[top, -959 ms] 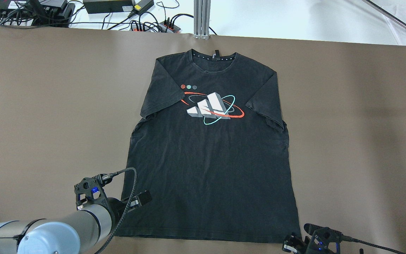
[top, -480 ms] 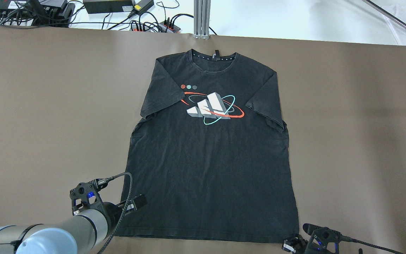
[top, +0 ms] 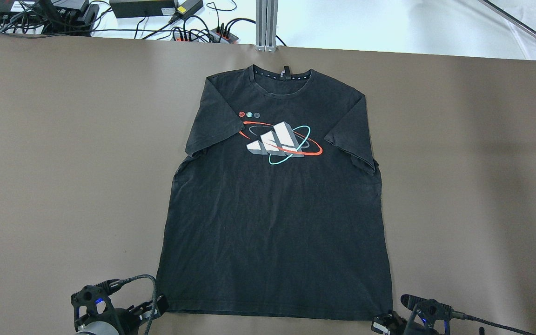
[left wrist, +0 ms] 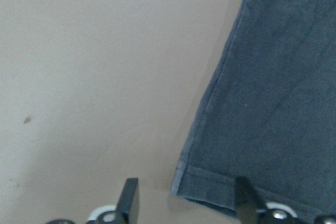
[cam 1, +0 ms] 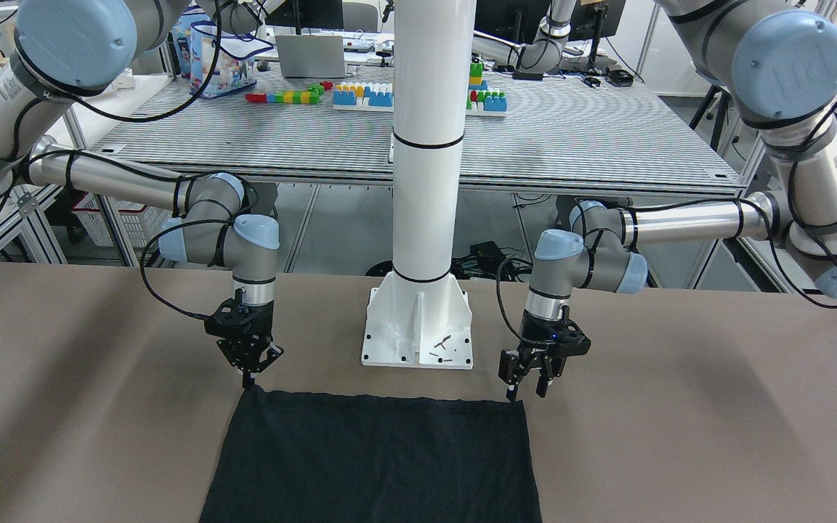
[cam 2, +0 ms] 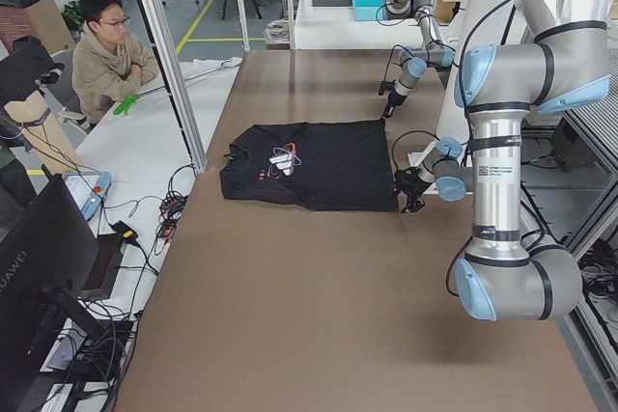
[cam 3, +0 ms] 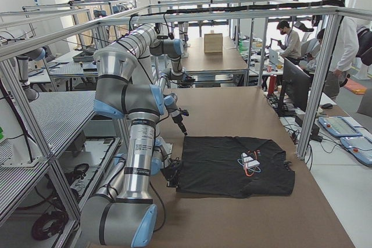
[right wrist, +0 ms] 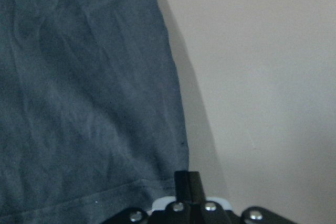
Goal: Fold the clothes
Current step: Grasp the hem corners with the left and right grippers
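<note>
**Both tools at the hem corners of a flat black T-shirt**

Left tool (cam 1: 527,392): wide open. In the wrist view its fingers (left wrist: 243,199) stand on either side of the hem corner, one over bare worktop and one over cloth. Contact with the cloth cannot be told.

Right tool (cam 1: 248,378): narrow, fingers pressed together, tip down at the opposite hem corner. Cloth is pinched between them.

Black T-shirt (top: 272,223): lies flat on the brown worktop (top: 63,139), print side up. The hem is nearest the robot and runs from one tool to the other. The collar is at the far edge, and both short sleeves lie flat.

White pillar (cam 1: 429,145): its base plate (cam 1: 418,341) sits between the two tools, just behind the hem and apart from the cloth.

Containers: a white lattice crate (cam 1: 117,216) stands under the rear bench, contents hidden. A blue-trimmed bag (cam 1: 219,58) stands on that bench, contents too blurred to name.
</note>
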{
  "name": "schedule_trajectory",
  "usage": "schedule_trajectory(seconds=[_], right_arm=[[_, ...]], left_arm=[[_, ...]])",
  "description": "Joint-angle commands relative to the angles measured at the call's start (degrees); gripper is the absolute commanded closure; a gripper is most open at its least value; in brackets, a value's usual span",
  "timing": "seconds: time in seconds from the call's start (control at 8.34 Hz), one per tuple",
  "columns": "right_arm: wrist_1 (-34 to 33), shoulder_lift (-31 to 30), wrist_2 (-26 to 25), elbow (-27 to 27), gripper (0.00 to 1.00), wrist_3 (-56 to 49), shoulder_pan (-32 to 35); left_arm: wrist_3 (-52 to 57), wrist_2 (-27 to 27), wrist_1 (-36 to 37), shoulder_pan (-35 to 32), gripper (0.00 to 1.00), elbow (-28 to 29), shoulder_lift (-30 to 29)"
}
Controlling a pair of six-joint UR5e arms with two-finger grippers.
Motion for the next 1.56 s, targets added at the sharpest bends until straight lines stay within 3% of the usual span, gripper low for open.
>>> schedule_trajectory(seconds=[0.0,0.6,0.96,1.08,1.32,1.44], right_arm=[[-0.1,0.0,0.1,0.1,1.00,0.0,0.0],[-0.1,0.0,0.1,0.0,1.00,-0.1,0.0],[0.0,0.1,0.1,0.0,1.00,-0.1,0.0],[0.0,0.1,0.1,0.0,1.00,-0.1,0.0],[0.0,0.1,0.1,0.1,1.00,-0.1,0.0],[0.0,0.1,0.1,0.8,1.00,-0.2,0.0]], left_arm=[[-0.7,0.5,-0.1,0.9,0.51,1.7,-0.5],[-0.7,0.3,-0.2,1.0,0.57,2.9,-0.9],[-0.8,0.2,-0.2,1.0,0.93,3.1,-1.9],[-0.8,0.2,-0.2,0.9,1.00,3.1,-1.9],[-0.4,-0.3,-0.3,0.3,1.00,2.0,-1.5],[-0.1,-0.9,0.1,0.2,1.00,-2.2,-0.7]])
